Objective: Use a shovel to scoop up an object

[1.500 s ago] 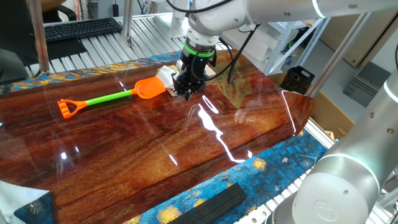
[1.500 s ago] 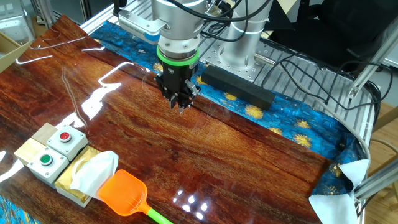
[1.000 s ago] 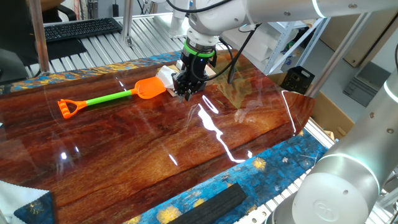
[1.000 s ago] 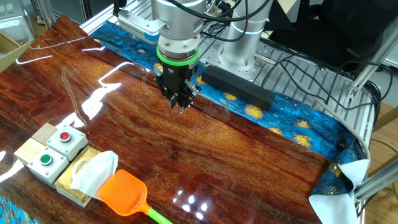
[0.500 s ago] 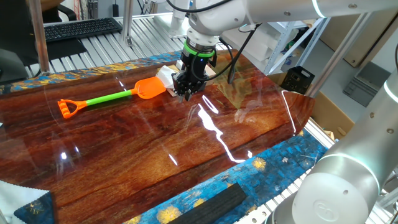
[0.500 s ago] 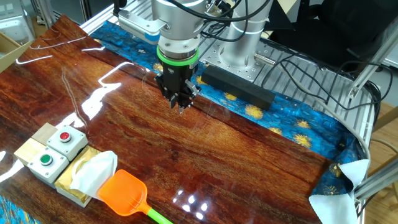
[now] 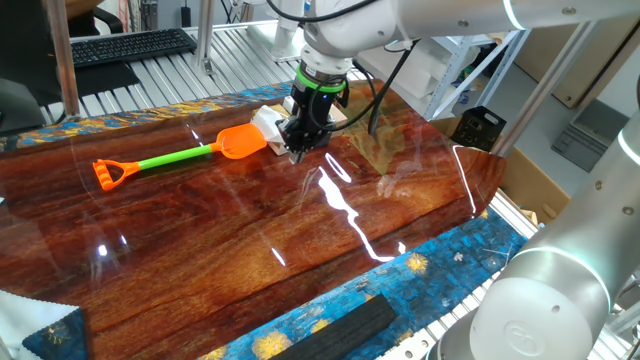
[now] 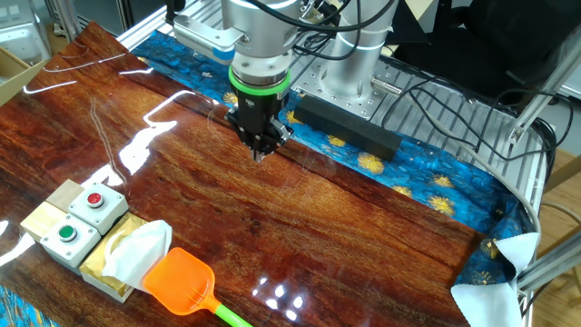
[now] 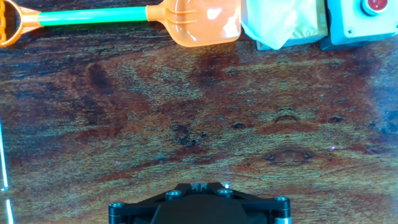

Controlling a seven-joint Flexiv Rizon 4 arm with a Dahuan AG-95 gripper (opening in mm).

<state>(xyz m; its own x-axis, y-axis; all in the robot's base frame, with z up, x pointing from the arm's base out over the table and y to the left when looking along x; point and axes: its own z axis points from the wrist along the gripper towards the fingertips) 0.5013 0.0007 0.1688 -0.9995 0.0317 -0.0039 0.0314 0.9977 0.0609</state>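
The shovel (image 7: 243, 141) lies flat on the wooden table, its orange blade (image 9: 202, 22) touching the object and its green shaft (image 7: 180, 156) running left to an orange handle (image 7: 108, 173). The object (image 8: 127, 254), a tan box with white tissue (image 9: 283, 22) on top, sits against the blade (image 8: 180, 282). My gripper (image 8: 259, 156) hangs over bare wood, apart from both, with its fingers shut and nothing between them. In the fixed view from the shovel's side the gripper (image 7: 295, 155) stands just right of the blade. The hand view shows only the tips of the gripper (image 9: 198, 186).
A grey box with a red and a green button (image 8: 77, 218) sits beside the object. A black bar (image 8: 349, 123) lies on the blue patterned cloth (image 8: 427, 191) along the table's edge. A keyboard (image 7: 130, 45) is beyond the far edge.
The gripper's fingers have closed from a small gap to fully shut. The arm, shovel and object have not moved.
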